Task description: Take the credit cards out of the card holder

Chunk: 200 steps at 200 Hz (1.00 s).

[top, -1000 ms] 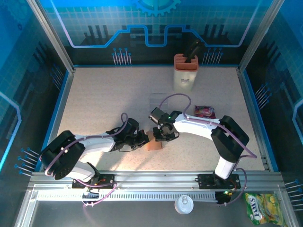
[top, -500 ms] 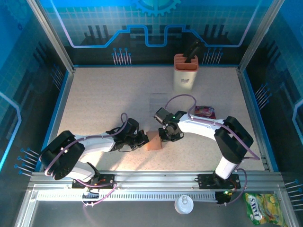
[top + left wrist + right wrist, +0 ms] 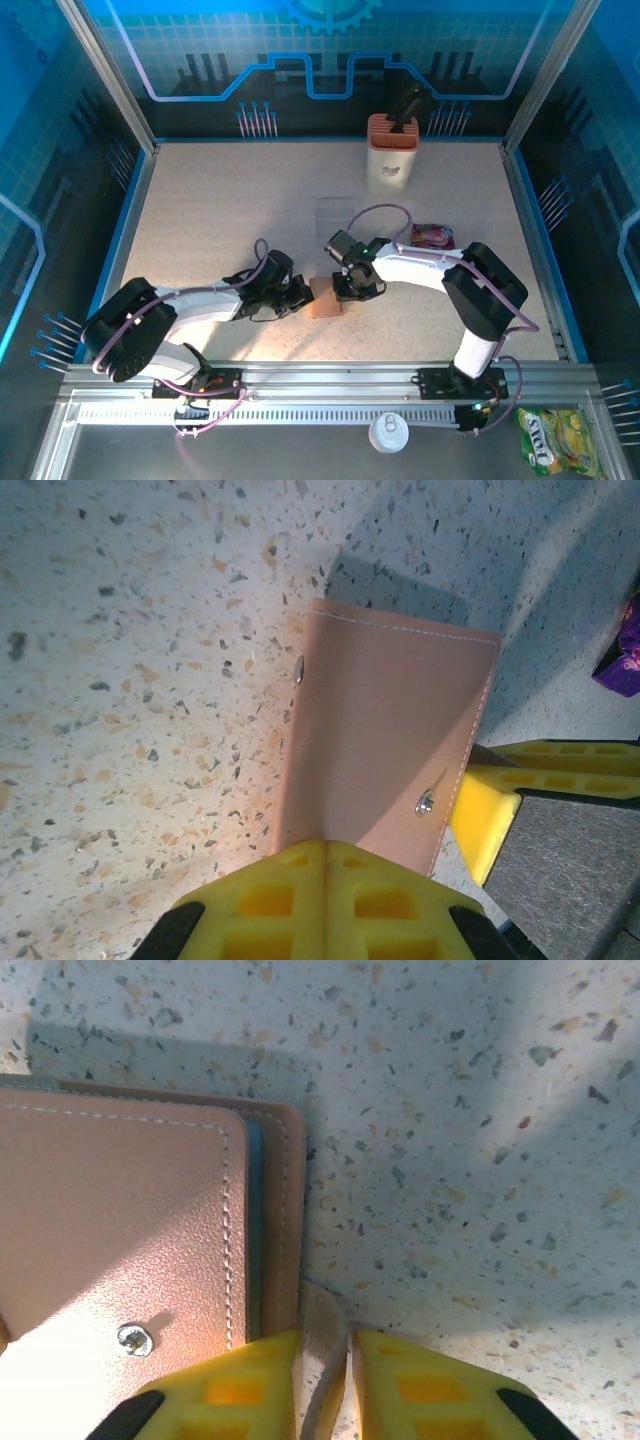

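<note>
The card holder (image 3: 325,297) lies folded on the table (image 3: 220,220) between both grippers, with a teal layer (image 3: 254,1230) showing at its edge. The left gripper (image 3: 325,855) is clenched on its near edge. The right gripper (image 3: 322,1350) is closing on a thin tan strip (image 3: 322,1320) at the holder's corner; whether this is a card or a flap cannot be told. Farther back lies a purple-red packet (image 3: 432,236). Farthest back, an orange-and-cream upright box (image 3: 390,160) holds a dark object (image 3: 410,105).

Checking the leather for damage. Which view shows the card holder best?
The left wrist view: most of the card holder is in frame, stitching sharp. The right wrist view shows one corner close up; the top view, a small brown patch.
</note>
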Available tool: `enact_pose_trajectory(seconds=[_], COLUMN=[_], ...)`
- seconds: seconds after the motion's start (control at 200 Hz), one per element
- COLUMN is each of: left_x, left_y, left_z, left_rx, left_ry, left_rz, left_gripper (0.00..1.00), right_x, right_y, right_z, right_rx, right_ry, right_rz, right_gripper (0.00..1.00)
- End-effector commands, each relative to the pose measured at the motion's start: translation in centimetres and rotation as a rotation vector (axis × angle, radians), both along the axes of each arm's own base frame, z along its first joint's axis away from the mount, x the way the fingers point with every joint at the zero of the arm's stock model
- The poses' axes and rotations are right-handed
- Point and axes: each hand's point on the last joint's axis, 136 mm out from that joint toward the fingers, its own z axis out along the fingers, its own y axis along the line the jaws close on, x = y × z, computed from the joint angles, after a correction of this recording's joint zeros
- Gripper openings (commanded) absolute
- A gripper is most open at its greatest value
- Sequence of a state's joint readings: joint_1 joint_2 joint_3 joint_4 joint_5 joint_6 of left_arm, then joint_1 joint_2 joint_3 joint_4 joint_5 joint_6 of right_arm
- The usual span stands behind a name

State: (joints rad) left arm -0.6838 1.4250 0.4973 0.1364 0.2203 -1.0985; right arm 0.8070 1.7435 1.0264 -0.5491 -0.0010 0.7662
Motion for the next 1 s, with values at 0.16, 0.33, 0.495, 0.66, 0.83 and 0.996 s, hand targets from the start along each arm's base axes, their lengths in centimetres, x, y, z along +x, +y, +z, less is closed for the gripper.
enact_pose_trajectory(seconds=[0.16, 0.33, 0.495, 0.66, 0.83, 0.996], left_x=[0.6, 1.1, 1.4, 1.6, 1.6, 1.5], left_y=[-0.2, 0.2, 1.1, 1.9, 2.7, 3.3], left_z=[1.8, 3.3, 4.2, 5.1, 5.8, 6.4], left_rx=[-0.013, -0.011, -0.009, -0.019, -0.024, -0.028], left_ry=[-0.050, -0.099, -0.128, -0.134, -0.145, -0.166], left_rz=[0.004, 0.020, 0.045, 0.063, 0.075, 0.074], left_gripper=[0.00, 0.00, 0.00, 0.00, 0.00, 0.00], right_x=[0.2, 0.4, 0.4, -0.1, -0.2, -0.5], right_y=[-0.5, -1.3, -2.5, -3.1, -3.0, -1.4], right_z=[-0.1, 0.8, 2.1, 3.6, 5.5, 7.0], right_rx=[0.001, -0.003, -0.006, -0.019, 0.009, 0.065], right_ry=[-0.002, -0.018, -0.029, -0.035, -0.052, -0.057], right_rz=[-0.015, -0.008, 0.009, 0.038, 0.034, 0.072], right_gripper=[0.11, 0.08, 0.08, 0.08, 0.09, 0.10])
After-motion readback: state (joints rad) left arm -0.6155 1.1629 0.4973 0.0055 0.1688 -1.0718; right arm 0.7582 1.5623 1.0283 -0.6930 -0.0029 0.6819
